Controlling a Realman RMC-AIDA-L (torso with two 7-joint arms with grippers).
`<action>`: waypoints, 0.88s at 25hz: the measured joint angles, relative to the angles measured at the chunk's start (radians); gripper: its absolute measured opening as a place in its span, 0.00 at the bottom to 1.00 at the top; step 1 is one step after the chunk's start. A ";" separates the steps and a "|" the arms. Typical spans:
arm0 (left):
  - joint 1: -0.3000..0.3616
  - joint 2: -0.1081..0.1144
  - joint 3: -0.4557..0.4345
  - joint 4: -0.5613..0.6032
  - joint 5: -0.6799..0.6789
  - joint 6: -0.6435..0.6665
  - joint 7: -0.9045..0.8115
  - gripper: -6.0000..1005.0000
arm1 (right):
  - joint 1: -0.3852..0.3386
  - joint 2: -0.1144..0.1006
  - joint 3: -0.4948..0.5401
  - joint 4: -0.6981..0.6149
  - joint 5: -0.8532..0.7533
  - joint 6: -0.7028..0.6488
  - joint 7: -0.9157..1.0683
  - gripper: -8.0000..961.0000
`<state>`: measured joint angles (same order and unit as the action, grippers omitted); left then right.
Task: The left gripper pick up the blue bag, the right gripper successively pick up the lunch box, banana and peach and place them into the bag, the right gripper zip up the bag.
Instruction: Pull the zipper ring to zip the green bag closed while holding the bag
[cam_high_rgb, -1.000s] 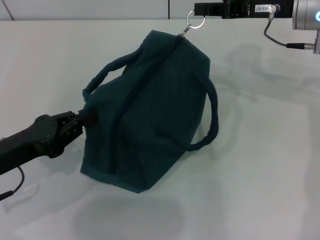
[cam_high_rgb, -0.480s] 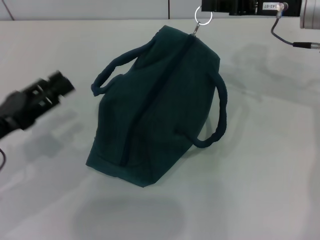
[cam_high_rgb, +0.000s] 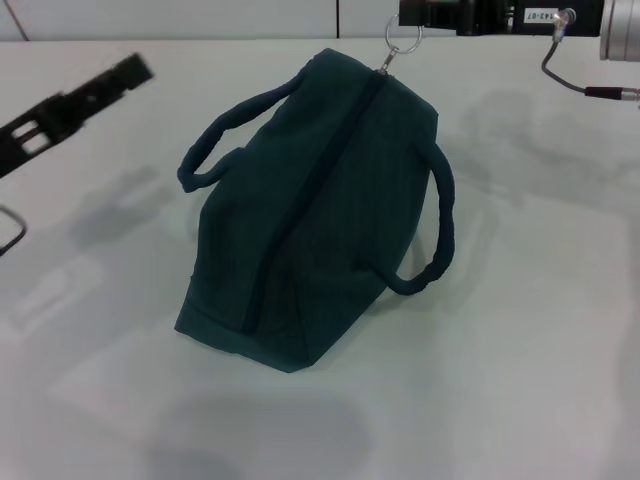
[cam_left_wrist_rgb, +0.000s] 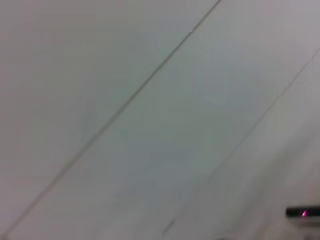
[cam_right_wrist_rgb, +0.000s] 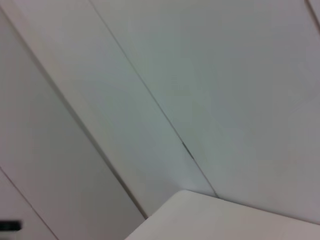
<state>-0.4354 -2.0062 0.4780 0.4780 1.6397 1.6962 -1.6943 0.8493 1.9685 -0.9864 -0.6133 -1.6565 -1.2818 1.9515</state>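
White table (cam_high_rgb: 520, 330); right hand (cam_high_rgb: 412, 13) pinching blue bag (cam_high_rgb: 320, 210) zip ring

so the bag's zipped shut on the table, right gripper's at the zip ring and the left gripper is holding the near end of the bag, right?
Not quite. In the head view the left gripper is off the bag, raised out to its left. The rest stands: zipped, right gripper at the zip ring.

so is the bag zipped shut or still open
Shut. The blue bag shows one closed dark seam along its top, no foil lining visible, and the ring pull sits at the far end by the right gripper.
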 joint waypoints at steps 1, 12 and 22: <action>-0.028 0.006 0.000 0.002 0.033 -0.016 -0.027 0.84 | 0.001 0.001 0.000 -0.003 0.000 -0.003 -0.002 0.02; -0.204 0.029 0.118 0.211 0.280 -0.036 -0.412 0.88 | -0.011 0.014 0.000 -0.021 0.016 -0.019 -0.027 0.02; -0.239 0.007 0.210 0.277 0.280 -0.034 -0.535 0.88 | -0.024 0.020 0.000 -0.021 0.036 -0.034 -0.053 0.02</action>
<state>-0.6747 -1.9990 0.6883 0.7554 1.9193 1.6623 -2.2289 0.8250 1.9881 -0.9864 -0.6346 -1.6201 -1.3160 1.8988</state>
